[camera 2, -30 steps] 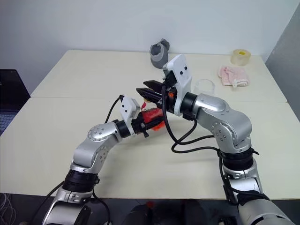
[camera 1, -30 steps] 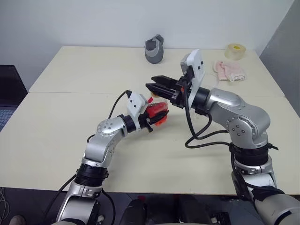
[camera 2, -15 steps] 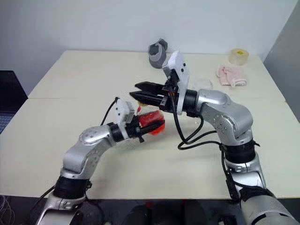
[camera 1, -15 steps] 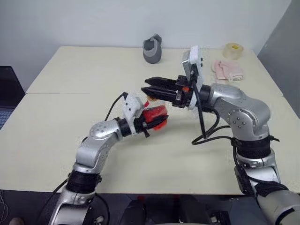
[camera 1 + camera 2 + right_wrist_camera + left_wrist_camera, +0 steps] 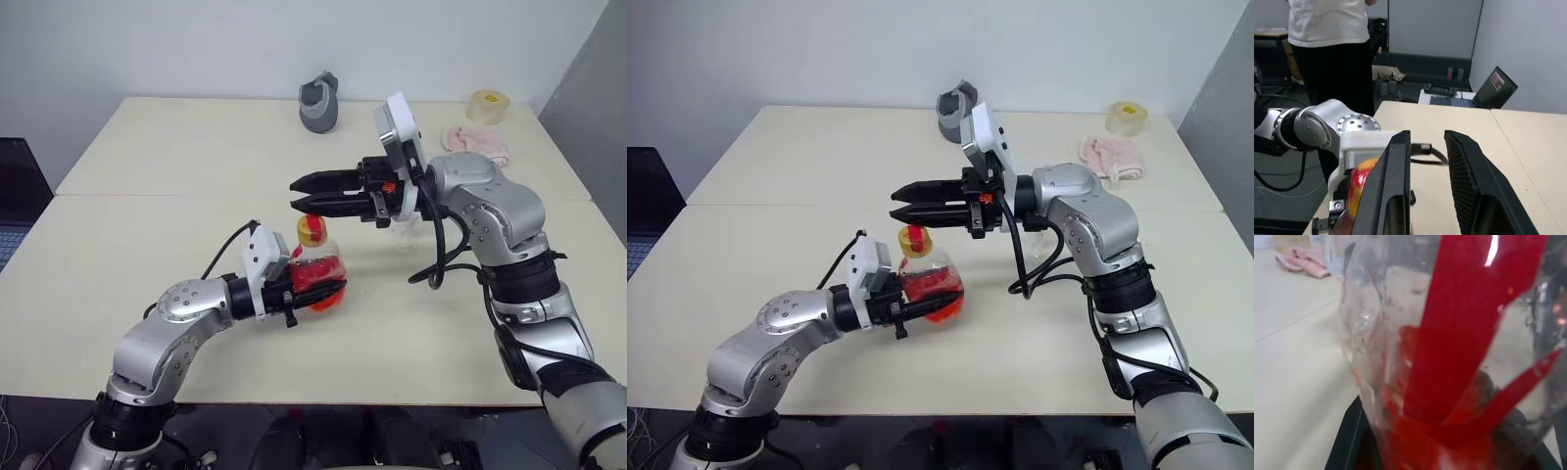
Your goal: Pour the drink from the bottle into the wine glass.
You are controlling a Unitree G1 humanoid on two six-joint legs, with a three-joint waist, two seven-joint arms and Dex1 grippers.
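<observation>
We are showing silver jointed arms, black looping cables, white wrist boxes and black two-fingered hands: left hand [image 5: 318,292], right hand [image 5: 299,193].

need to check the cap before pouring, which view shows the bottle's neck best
The left eye view: the bottle stands upright in the left gripper, its yellowish neck in plain sight. The right eye view shows the same. The left wrist view shows its clear wall and the red drink close up; the right wrist view shows a yellow-red sliver behind a finger.

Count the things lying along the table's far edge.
3: a grey cup-like object mid-edge, a yellowish tape roll at the far right corner, a pink crumpled cloth just before it. The right arm may hide others.
</observation>
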